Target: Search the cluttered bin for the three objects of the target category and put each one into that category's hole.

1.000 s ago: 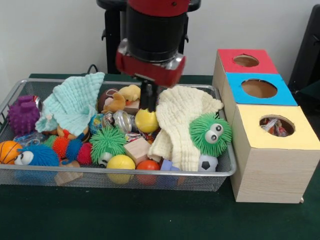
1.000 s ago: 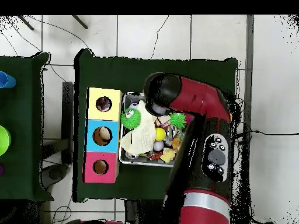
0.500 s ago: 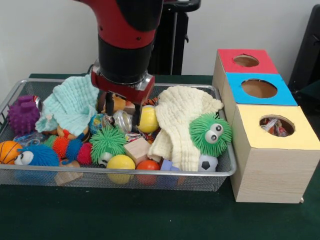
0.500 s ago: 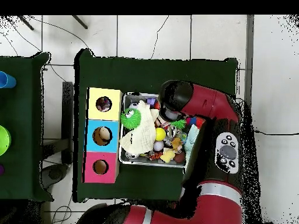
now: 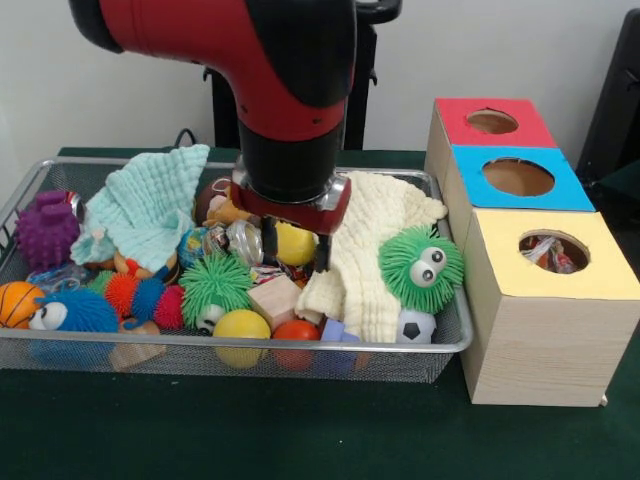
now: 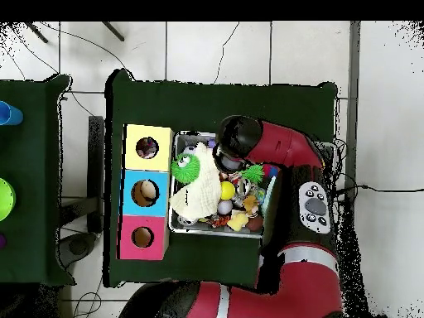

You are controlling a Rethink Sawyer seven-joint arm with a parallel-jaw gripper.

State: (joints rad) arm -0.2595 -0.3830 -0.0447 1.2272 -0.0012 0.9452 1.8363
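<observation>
Front view: gripper (image 5: 296, 255) coming down above the toys in the wire bin (image 5: 300, 347), mid-bin, its two dark fingers (image 5: 323, 253) spread apart with the yellow ball (image 5: 291, 243) showing between them. Cannot tell whether the pads touch the ball; reads as open and on the near side of it, not holding. The ball lies toward the far side of the bin, just left of the cream cloth (image 5: 365, 250) and right of a clear shiny toy (image 5: 243, 240).

Target category is not given; by the gripper's position I judge the ball to be the pick, so likely balls. Other candidates sit at the near rim: a second yellow ball (image 5: 241, 326), an orange ball (image 5: 297, 331), a small soccer ball (image 5: 416, 326), and a basketball (image 5: 17, 302) at the left end.

Clutter explains the approach: the cloth drapes over the right half with a green fuzzy toy (image 5: 422, 265) on top, and a mint cloth (image 5: 148, 203) covers the far left. The descent looks near vertical, presumably to slip the fingers between neighbours.

The box (image 5: 545, 320) stands right of the bin, touching or nearly so, with red (image 5: 492, 121), blue (image 5: 518, 176) and yellow (image 5: 553, 250) holes from far to near. Something already lies in the yellow hole.

Overhead view: the arm (image 6: 277, 149) covers the gripper; no help on grip.

Risk: closing may snag the cloth edge.
</observation>
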